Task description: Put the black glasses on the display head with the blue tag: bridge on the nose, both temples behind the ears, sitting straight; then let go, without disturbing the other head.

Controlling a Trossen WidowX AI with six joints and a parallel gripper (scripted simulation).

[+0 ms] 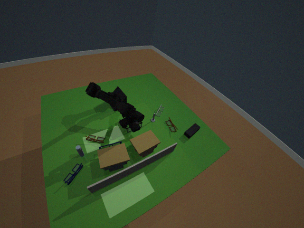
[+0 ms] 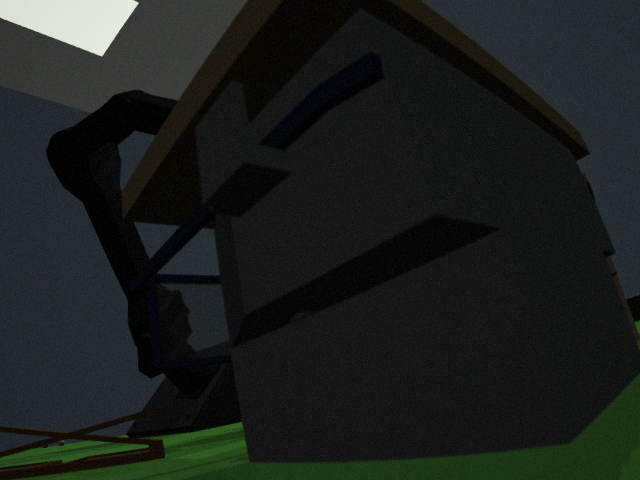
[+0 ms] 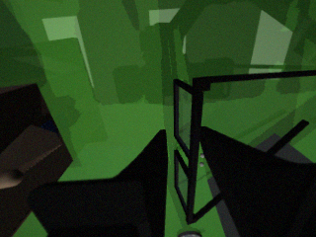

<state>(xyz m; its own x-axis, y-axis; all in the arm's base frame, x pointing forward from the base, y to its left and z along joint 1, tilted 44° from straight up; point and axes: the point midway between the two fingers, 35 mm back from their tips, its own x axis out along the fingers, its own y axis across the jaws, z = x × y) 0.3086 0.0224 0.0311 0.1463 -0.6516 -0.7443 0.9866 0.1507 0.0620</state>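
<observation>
"Where's the pincer?"

"Right at the black glasses. Its fingers look partly apart, one on each side of the frame. I see a gap on one side, so I wouldn't call them clamped."

"What makes a good grip here?"

"I'd centre on the frame near the bridge, then close gently and squarely, so it doesn't twist. Keep the fingers off the lenses if possible, and check the hold before lifting."

"Which way do the glasses point?"

"In the wrist view the front's long axis runs nearly up and down, with the arms opened out to the right. From the top, that axis slants from lower left to upper right."

"And beyond them?"

"The bare head is near, probably the target, though I can't make out its tag for certain. Beside it, the other head wears blue glasses. I'd carry the black pair high and well away from those."
</observation>
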